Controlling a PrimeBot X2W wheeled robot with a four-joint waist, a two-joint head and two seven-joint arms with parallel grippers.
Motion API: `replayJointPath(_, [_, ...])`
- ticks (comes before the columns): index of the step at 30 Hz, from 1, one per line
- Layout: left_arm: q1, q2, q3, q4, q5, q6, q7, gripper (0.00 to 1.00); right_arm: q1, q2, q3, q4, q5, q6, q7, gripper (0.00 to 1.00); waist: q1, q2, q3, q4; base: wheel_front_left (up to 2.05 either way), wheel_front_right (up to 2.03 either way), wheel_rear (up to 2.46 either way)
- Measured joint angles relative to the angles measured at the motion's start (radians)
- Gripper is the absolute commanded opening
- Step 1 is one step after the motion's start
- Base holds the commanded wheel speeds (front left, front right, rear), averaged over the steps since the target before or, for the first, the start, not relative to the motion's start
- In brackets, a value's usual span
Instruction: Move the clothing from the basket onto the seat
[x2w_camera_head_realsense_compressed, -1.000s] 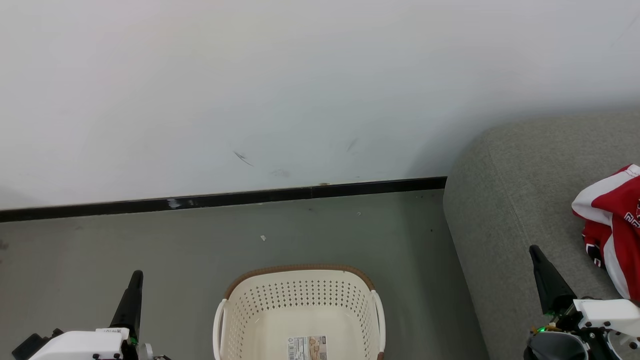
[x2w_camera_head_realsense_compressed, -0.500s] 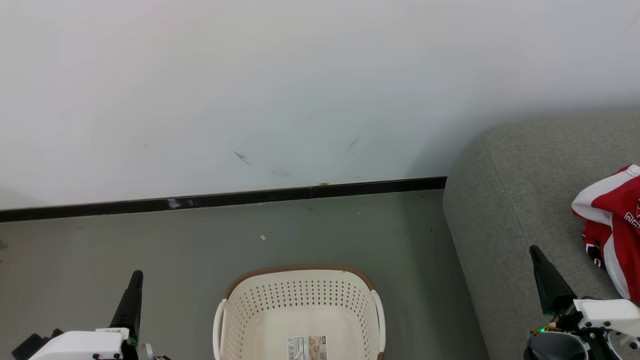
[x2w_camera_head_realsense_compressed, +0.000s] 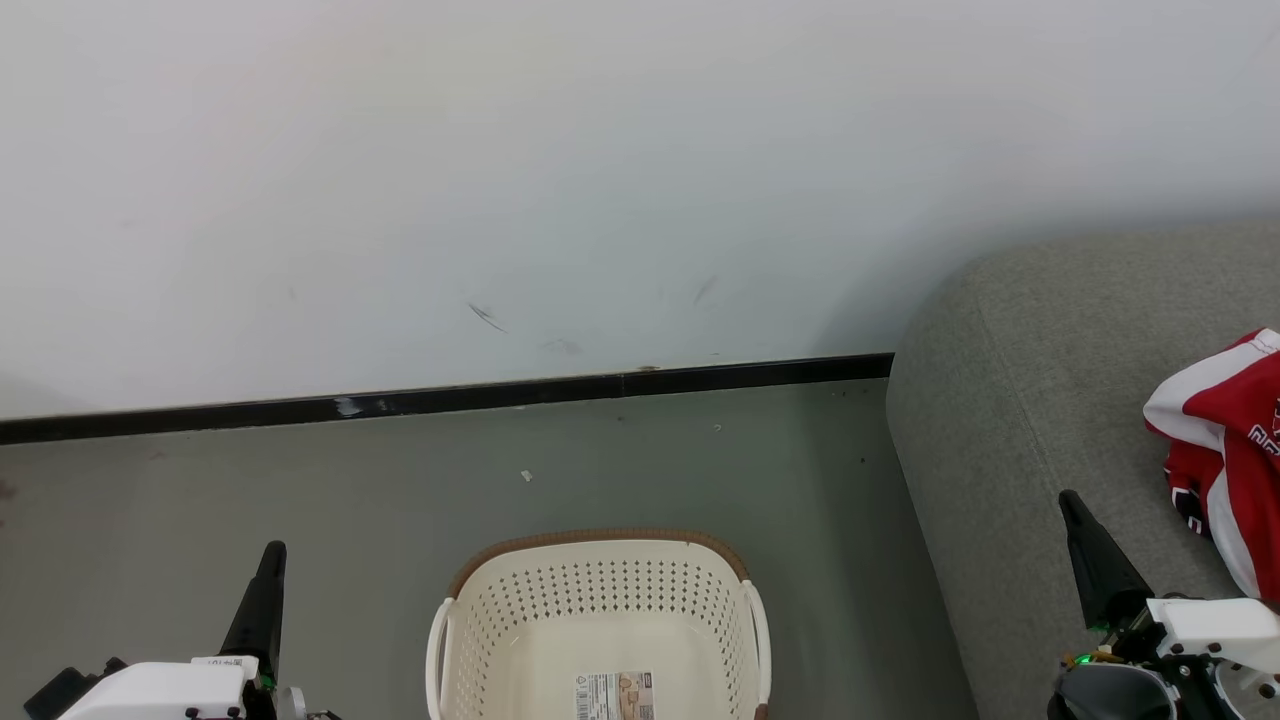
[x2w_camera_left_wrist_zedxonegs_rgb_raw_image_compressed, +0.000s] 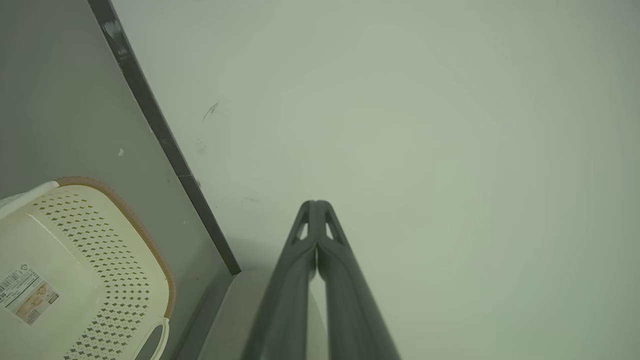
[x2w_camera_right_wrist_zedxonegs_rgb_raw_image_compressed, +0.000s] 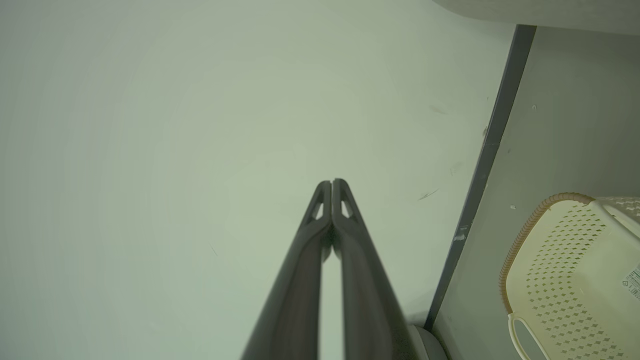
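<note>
Two grippers sit nearest, one at each lower corner of the head view; the left gripper (x2w_camera_head_realsense_compressed: 271, 552) has its two dark fingers pressed together, tips meeting, with nothing between them; the right gripper (x2w_camera_head_realsense_compressed: 1071, 503) is closed the same way and grips nothing; both point up and away toward the wall. Between them stands one basket (x2w_camera_head_realsense_compressed: 600, 590), cream with holes in its sides and a brown rim, on the floor; its pale base shows, with one label (x2w_camera_head_realsense_compressed: 614, 695) stuck to it. To the right of the basket, apart from it, is one grey sofa (x2w_camera_head_realsense_compressed: 1020, 400); the right gripper shows against its cloth. The clothing (x2w_camera_head_realsense_compressed: 1225, 440) lies on the sofa as one crumpled red and white heap, cut off by the picture's right edge; how many pieces are in it I cannot tell; it is near the right gripper, not touching it. Beyond the basket runs bare grey floor (x2w_camera_head_realsense_compressed: 400, 480) with a few small specks; then one dark skirting board (x2w_camera_head_realsense_compressed: 450, 398); then the white wall (x2w_camera_head_realsense_compressed: 600, 180), marked by a few faint scuffs.
</note>
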Motion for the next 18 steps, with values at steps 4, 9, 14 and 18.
replayJointPath(4, [0.0,0.0,0.0,0.0,0.0,0.0,0.0,0.0,0.0,0.0,0.0,0.0,0.0,0.0,0.0,0.0,0.0,0.0,0.0,0.0,0.0,0.0,0.0])
replayJointPath(9, [0.0,0.0,0.0,0.001,0.0,0.0,0.0,0.0,0.0,0.0,0.0,0.0,0.0,0.0,0.0,0.0,-0.0001,0.0,0.0,0.0,0.0,0.0,0.0])
replayJointPath(14, [0.0,0.0,0.0,0.001,0.0,0.0,0.0,0.0,0.0,0.0,0.0,0.0,0.0,0.0,0.0,0.0,-0.0001,0.0,0.0,0.0,0.0,0.0,0.0])
replayJointPath(18, [0.0,0.0,0.0,0.002,0.0,0.0,0.0,0.0,0.0,0.0,0.001,0.0,0.0,0.0,0.0,0.0,-0.0001,0.0,0.0,0.0,0.0,0.0,0.0])
